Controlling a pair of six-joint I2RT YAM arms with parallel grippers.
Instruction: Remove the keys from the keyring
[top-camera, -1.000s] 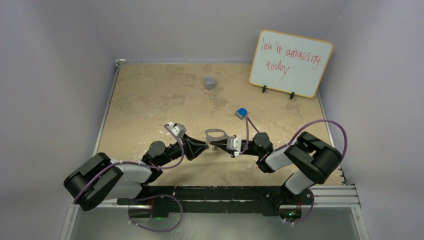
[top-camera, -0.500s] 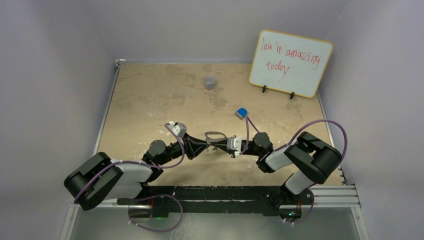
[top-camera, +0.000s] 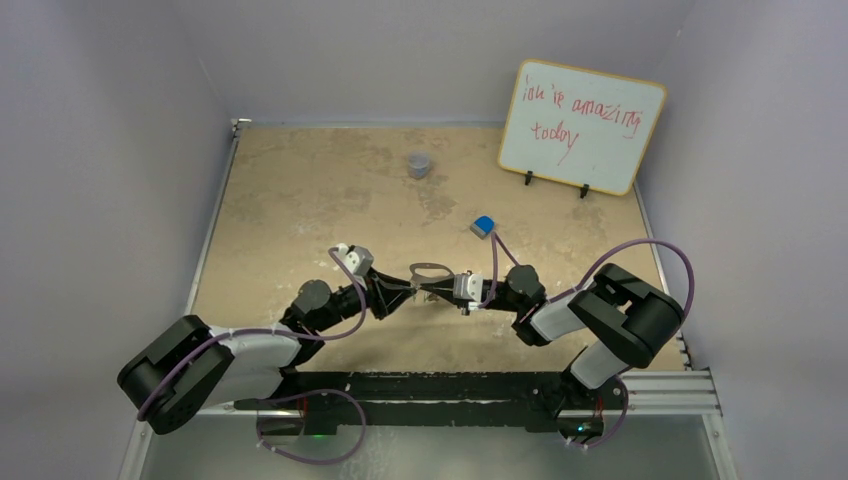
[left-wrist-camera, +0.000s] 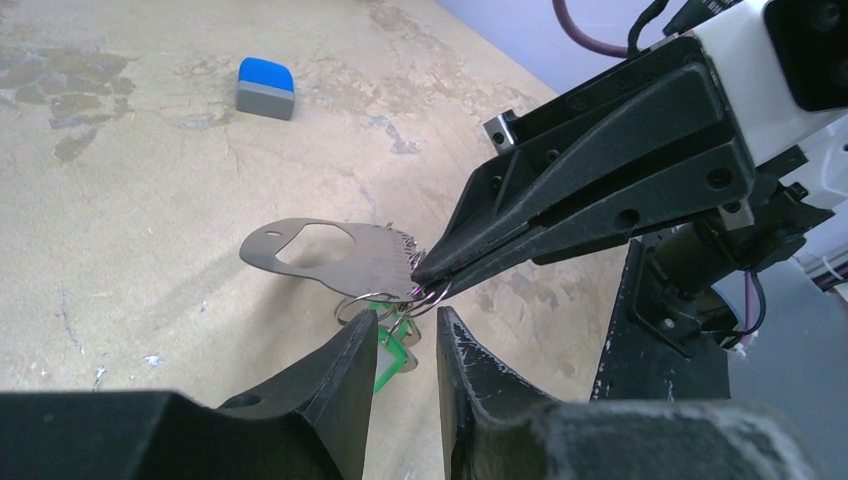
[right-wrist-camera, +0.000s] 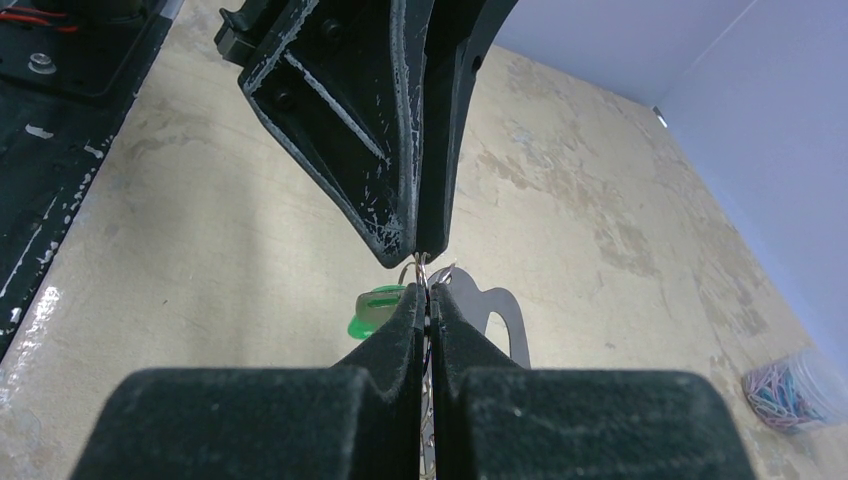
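The keyring (left-wrist-camera: 335, 258), a flat silver-grey plate with a cut-out, hangs above the table mid-front (top-camera: 428, 269). My right gripper (right-wrist-camera: 428, 292) is shut on its edge, where thin wire rings gather (left-wrist-camera: 425, 282). The keys (left-wrist-camera: 394, 352), with green plastic heads, dangle from those rings under the plate; one green head (right-wrist-camera: 376, 310) shows left of my right fingers. My left gripper (left-wrist-camera: 408, 318) faces the right one just below the rings, its jaws a narrow gap apart. Nothing is clamped between them. The green keys hang just past its left finger.
A small blue block (top-camera: 483, 225) lies behind the grippers on the tan table (top-camera: 300, 200). A small grey cup (top-camera: 419, 164) stands further back, and a whiteboard (top-camera: 582, 125) at the back right. Both arm bases sit at the near edge.
My left arm's rear links have swung lower and to the left while its gripper stays near the rings. The right gripper and the keyring have not moved.
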